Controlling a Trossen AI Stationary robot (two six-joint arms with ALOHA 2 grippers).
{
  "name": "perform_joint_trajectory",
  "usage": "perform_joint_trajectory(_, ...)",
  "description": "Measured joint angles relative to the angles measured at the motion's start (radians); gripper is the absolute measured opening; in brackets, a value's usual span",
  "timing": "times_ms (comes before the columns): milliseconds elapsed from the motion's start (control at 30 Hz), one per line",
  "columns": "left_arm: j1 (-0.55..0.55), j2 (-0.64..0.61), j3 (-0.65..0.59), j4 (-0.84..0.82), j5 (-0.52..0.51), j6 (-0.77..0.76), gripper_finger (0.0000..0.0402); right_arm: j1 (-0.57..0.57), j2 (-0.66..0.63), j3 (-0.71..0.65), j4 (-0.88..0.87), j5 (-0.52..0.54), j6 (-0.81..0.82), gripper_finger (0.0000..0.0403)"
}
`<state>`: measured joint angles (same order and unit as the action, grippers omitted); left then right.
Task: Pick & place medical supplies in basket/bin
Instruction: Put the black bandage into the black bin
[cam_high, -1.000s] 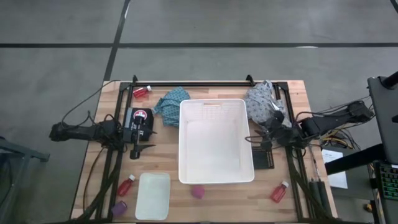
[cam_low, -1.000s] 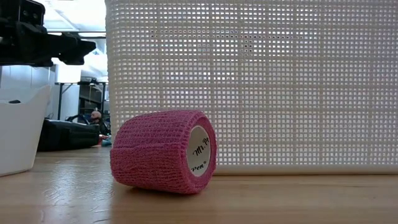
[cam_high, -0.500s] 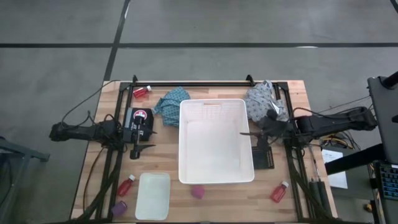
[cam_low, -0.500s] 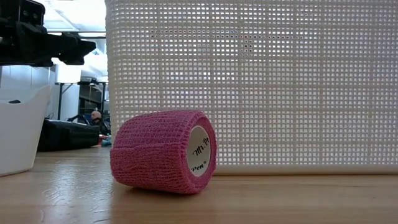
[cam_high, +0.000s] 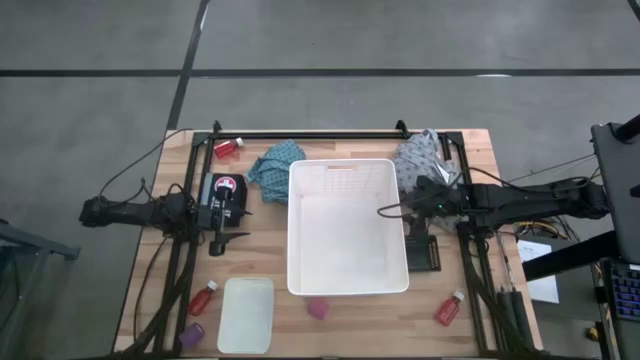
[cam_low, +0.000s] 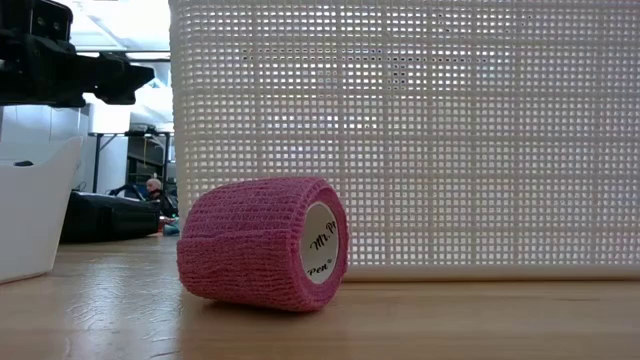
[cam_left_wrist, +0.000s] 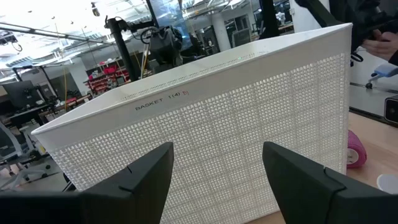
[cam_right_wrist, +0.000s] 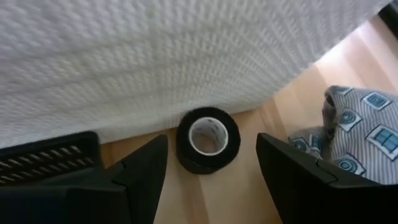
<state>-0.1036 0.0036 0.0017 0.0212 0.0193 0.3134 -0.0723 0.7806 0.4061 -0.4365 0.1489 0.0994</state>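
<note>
Over the table, in the high view, the right gripper (cam_high: 384, 211) is just outside the right wall of the big white basket (cam_high: 345, 167), with its thin fingers apart and nothing between them. The left gripper (cam_high: 228, 213) waits on the left side, beside the basket, also with fingers apart and empty. The supplies lie all around: a teal cloth (cam_high: 272, 165) touching the far left corner of the basket, a grey cloth (cam_high: 419, 157) near the far right corner, red bottles (cam_high: 228, 148) on the table, a pink roll (cam_high: 318, 309) just in front of the basket, and a small white tray (cam_high: 246, 314) at the front left. The inside of the basket looks bare, so I judge the task is hardly begun.

In the low view the pink roll (cam_low: 263, 243) lies on its side just beside the basket wall (cam_low: 420, 130) — a small push can make it roll away.

In the left wrist view the two dark fingers (cam_left_wrist: 147, 177) stand wide apart and point at the basket wall (cam_left_wrist: 205, 137); moving forward, they can hit it.

In the right wrist view the fingers (cam_right_wrist: 142, 171) stand apart above a black roll of tape (cam_right_wrist: 208, 139) that lies close against the basket (cam_right_wrist: 155, 56), with the grey cloth (cam_right_wrist: 356, 124) near. The risk here is that one finger catches the basket wall or the cloth when it goes down — the place is narrow.
</note>
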Motion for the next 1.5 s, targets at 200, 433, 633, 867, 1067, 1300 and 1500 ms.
perform_joint_trajectory(200,0.000,0.000,0.000,0.000,0.000,0.000,0.0253,-0.061,0.082,-0.001,0.011,-0.045,-0.007,0.0244)
perform_joint_trajectory(433,0.000,0.000,0.000,0.000,0.000,0.000,0.0253,-0.065,0.151,-0.001,0.060,-0.082,-0.042,0.0254)
perform_joint_trajectory(633,0.000,0.000,0.000,0.000,0.000,0.000,0.0253,-0.064,0.210,-0.002,0.111,-0.097,-0.049,0.0261)
perform_joint_trajectory(867,0.000,0.000,0.000,0.000,0.000,0.000,0.0253,-0.067,0.283,-0.003,0.153,-0.094,-0.050,0.0258)
perform_joint_trajectory(1067,0.000,0.000,0.000,0.000,0.000,0.000,0.0253,-0.067,0.300,-0.002,0.164,-0.092,-0.050,0.0256)
perform_joint_trajectory(1300,0.000,0.001,0.000,0.000,0.000,0.000,0.0253,-0.066,0.318,-0.003,0.165,-0.090,-0.049,0.0248)
perform_joint_trajectory(1500,0.000,0.001,0.000,0.000,0.000,0.000,0.0253,-0.066,0.334,-0.005,0.165,-0.073,-0.028,0.0234)
